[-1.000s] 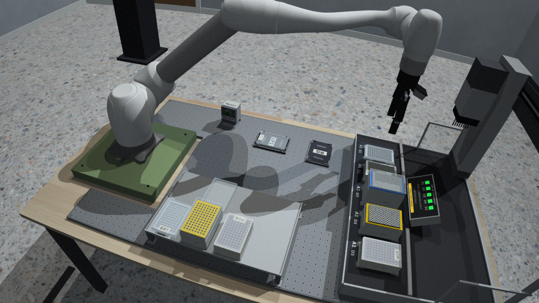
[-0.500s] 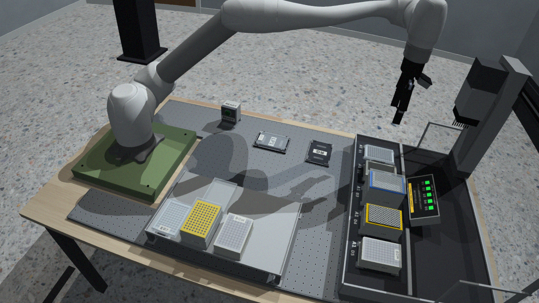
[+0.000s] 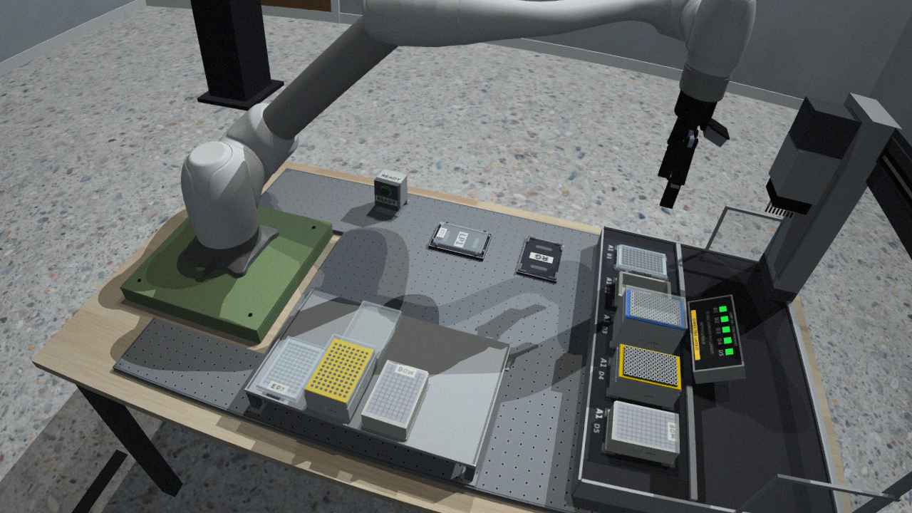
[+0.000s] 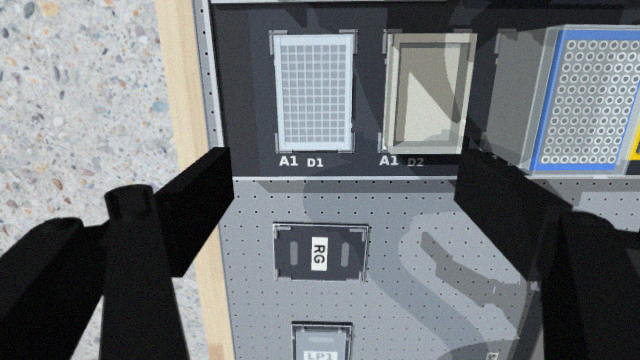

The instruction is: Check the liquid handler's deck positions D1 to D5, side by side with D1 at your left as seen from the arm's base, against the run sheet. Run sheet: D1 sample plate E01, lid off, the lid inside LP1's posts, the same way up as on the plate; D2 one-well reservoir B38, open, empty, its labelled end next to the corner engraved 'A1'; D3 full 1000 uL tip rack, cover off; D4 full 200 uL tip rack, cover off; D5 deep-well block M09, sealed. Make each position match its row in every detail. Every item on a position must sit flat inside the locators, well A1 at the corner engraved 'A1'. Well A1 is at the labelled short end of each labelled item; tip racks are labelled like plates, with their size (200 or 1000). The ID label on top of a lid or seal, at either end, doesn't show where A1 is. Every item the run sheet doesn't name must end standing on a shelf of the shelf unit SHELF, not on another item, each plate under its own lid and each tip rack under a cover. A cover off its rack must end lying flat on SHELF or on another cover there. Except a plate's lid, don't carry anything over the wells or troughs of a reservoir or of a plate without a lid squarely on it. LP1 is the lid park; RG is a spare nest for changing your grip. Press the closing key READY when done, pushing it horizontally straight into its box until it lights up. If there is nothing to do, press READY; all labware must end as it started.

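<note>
My gripper (image 3: 670,191) hangs open and empty high above the deck's far end, near D1; in the wrist view its fingers frame the deck edge. D1 holds a lidless sample plate (image 4: 314,92), also in the top view (image 3: 641,260). D2 holds an open, empty beige reservoir (image 4: 427,92). D3 holds a blue-rimmed tip rack (image 3: 654,309), uncovered. D4 holds a yellow-rimmed tip rack (image 3: 649,367), uncovered. D5 holds a sealed block (image 3: 644,428) with its label at the right end. A lid lies in LP1 (image 3: 459,239). The RG nest (image 4: 320,252) is empty.
The shelf unit (image 3: 378,375) holds a lidded plate (image 3: 286,372), a yellow tip rack without a cover (image 3: 339,372), a sealed block (image 3: 395,397) and a clear cover (image 3: 371,325). The READY key box (image 3: 389,189) stands at the back. The handler's head (image 3: 822,184) towers right of the deck.
</note>
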